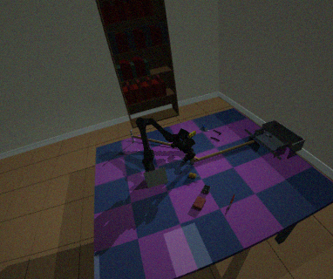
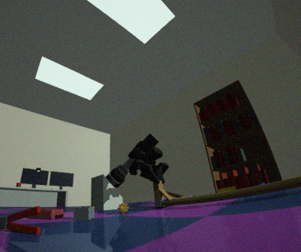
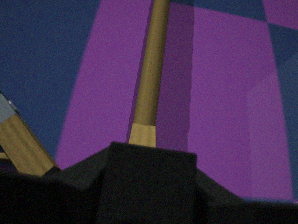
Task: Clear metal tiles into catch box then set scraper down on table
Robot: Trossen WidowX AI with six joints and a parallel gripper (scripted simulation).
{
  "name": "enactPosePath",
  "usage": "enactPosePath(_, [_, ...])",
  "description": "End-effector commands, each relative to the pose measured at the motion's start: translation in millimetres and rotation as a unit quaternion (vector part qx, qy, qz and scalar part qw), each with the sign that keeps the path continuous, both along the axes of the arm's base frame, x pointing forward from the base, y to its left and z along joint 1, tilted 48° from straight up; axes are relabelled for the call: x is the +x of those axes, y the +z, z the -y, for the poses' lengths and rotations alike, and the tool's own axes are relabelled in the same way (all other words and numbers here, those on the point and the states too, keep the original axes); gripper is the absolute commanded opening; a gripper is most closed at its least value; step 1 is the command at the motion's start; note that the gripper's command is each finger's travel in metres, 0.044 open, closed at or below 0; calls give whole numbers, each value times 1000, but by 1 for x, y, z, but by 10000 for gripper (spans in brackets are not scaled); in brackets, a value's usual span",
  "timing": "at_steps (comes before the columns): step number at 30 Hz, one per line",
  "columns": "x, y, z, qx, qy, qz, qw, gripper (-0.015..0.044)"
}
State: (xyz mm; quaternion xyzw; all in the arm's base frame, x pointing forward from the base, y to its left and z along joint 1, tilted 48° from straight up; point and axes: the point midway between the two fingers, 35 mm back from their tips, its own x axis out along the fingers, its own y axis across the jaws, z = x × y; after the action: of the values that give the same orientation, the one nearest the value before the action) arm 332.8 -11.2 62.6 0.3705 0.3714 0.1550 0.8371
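Observation:
My gripper (image 1: 193, 159) (image 2: 158, 184) (image 3: 145, 144) is shut on the wooden handle of the long scraper (image 1: 225, 151) (image 2: 239, 194) (image 3: 151, 75), low over the table. The handle runs from the fingers toward the right in the top view, and up the wrist view. Its dark far end lies against the near side of a dark grey raised structure at the table's far right. That structure seems to be the steel bench plate (image 1: 266, 140) with the walled catch box (image 1: 288, 136) behind it. The image is too dark to make out any metal tiles on the plate or in the box.
Another wooden-handled tool (image 1: 157, 141) (image 3: 25, 145) lies behind the arm. A yellow knobbed piece (image 1: 192, 175) (image 2: 123, 208), a red block (image 1: 199, 202) (image 2: 51, 213) and a thin red forked item (image 1: 230, 202) (image 2: 26, 227) lie nearer. Small dark bars (image 1: 214, 139) lie farther back.

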Motion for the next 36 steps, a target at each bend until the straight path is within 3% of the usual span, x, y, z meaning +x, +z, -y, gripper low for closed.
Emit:
enactPosePath(1, [6, 4, 1, -2, -1, 5, 1000, 0])
enactPosePath(36, [60, 12, 2, -1, 3, 11, 1000, 0])
